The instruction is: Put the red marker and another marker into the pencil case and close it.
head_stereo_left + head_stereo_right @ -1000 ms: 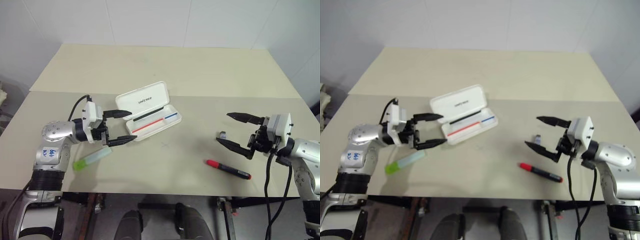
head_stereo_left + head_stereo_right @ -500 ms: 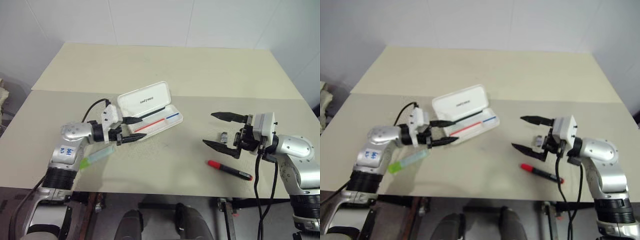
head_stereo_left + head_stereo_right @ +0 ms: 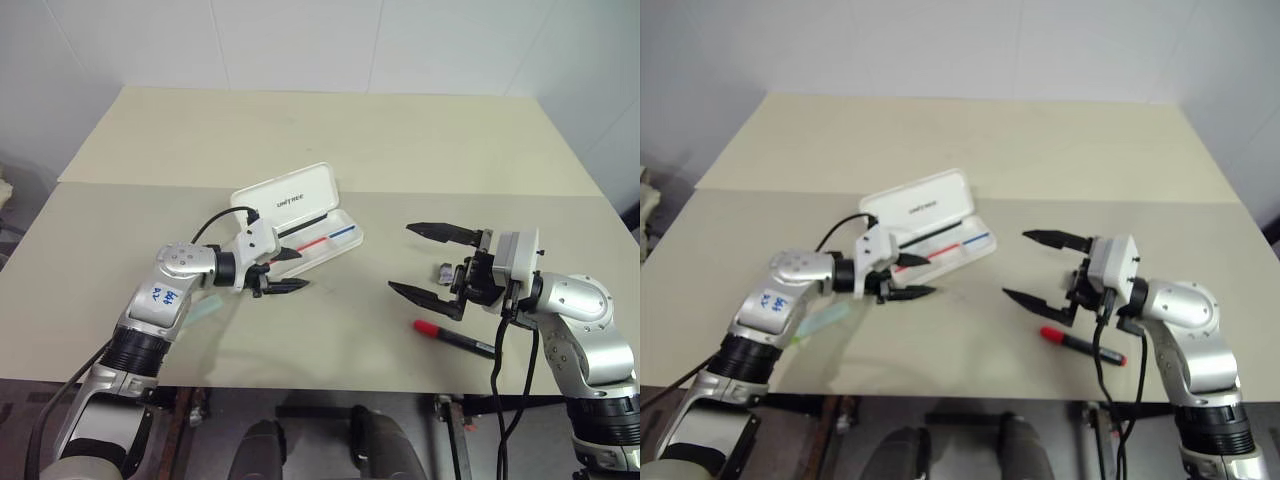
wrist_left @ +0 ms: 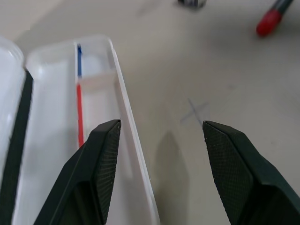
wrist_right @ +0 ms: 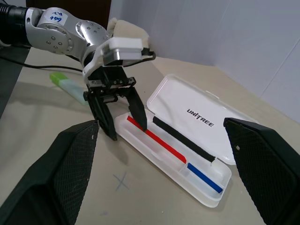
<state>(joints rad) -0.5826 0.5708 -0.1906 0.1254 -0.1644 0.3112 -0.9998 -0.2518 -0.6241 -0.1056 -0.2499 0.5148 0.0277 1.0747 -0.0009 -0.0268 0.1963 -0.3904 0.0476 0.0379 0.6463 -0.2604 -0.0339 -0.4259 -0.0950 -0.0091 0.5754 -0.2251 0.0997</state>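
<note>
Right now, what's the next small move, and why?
Probably close the left end effector on the near wall of the pencil case to hold it: its jaws are open and empty, the wall is between them, and the pencil case is already open.

Bright even overhead light, soft shadows on the table (image 3: 400, 160) (right eye view hazier), wrist close-ups blurred

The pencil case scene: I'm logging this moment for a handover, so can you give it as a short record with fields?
pencil case: open, lid up, no marker inside
red marker: on the table, by the right end effector
green marker: on the table, behind the left arm
left end effector: open, empty, one finger over the case's tray
right end effector: open wide, empty, above the table
small grey object: on the table
</note>
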